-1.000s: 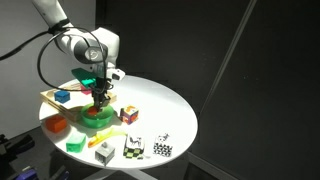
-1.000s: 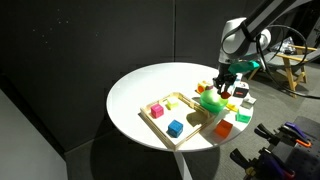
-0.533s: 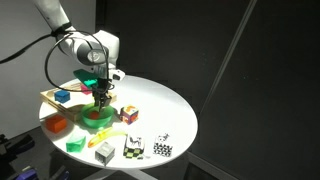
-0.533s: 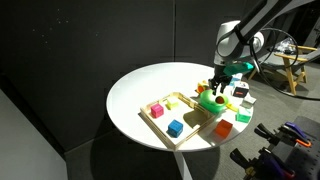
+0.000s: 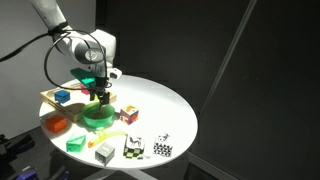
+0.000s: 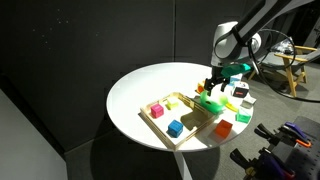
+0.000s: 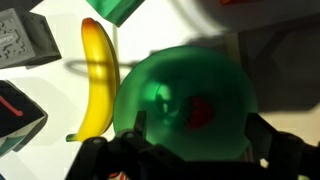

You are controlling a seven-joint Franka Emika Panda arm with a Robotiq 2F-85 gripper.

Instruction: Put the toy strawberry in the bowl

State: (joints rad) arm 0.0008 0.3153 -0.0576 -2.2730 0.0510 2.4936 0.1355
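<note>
Now your gripper (image 5: 100, 93) has opened over the bowl (image 5: 97, 117). A second ago it was at the same height, and in both exterior views it hangs just above the rim. In the wrist view its jaws stand wide apart with nothing between them. The toy strawberry (image 7: 202, 110) lies inside the bowl, near the middle of its floor. I judge the drop made and the task as good as done; you need only clear away upward. The bowl is round, shallow, glossy translucent green plastic. The strawberry shows in it as a small, rounded, pinkish-red lump, blurred at this range. Just beside the bowl a smooth, curved yellow toy banana (image 7: 98, 75) lies on the round white table (image 5: 165, 110).
</note>
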